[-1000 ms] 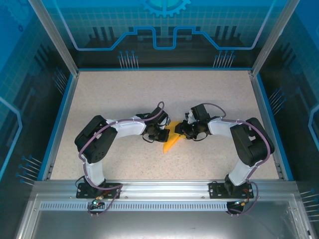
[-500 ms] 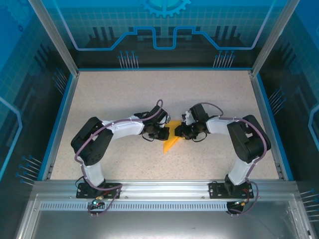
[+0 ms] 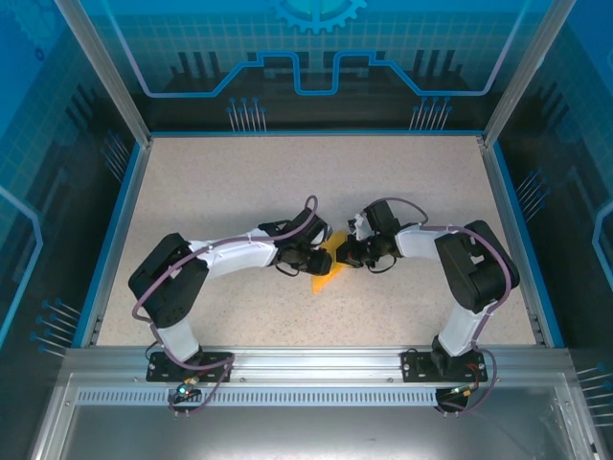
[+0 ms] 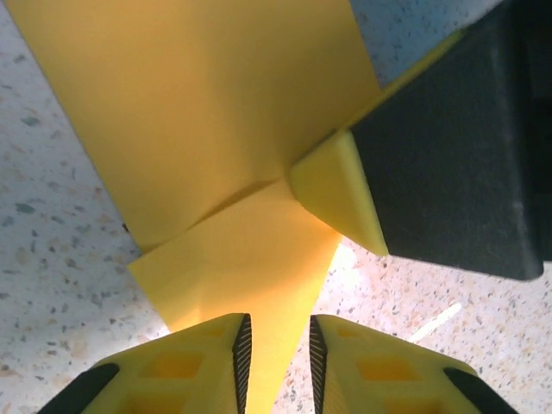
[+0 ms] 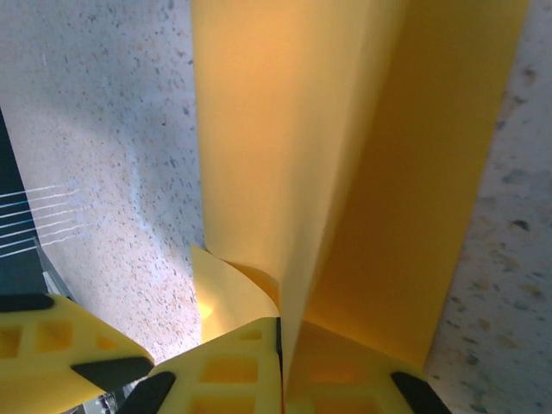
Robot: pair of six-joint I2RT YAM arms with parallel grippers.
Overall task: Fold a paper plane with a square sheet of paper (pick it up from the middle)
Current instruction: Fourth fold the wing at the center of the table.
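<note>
The square sheet of paper (image 3: 329, 272), orange-yellow and folded to a narrow pointed shape, lies mid-table between both grippers. My left gripper (image 3: 315, 257) is at its left edge. In the left wrist view the paper (image 4: 216, 112) tapers down between the left gripper (image 4: 279, 354), whose jaws stand slightly apart with a gap beside the paper. My right gripper (image 3: 348, 254) is at the paper's right side. In the right wrist view the right gripper (image 5: 280, 345) is shut on a raised fold of the paper (image 5: 345, 155). Its yellow fingertip (image 4: 341, 194) also shows in the left wrist view.
The speckled table (image 3: 287, 182) is bordered by a blue rim (image 3: 113, 240) and dark enclosure walls. The aluminium rail (image 3: 316, 356) with both arm bases runs along the near edge.
My left gripper has gone from shut to slightly open, letting go of the paper. My right gripper has shut on the paper's fold. Both wrists shifted a little nearer each other.
</note>
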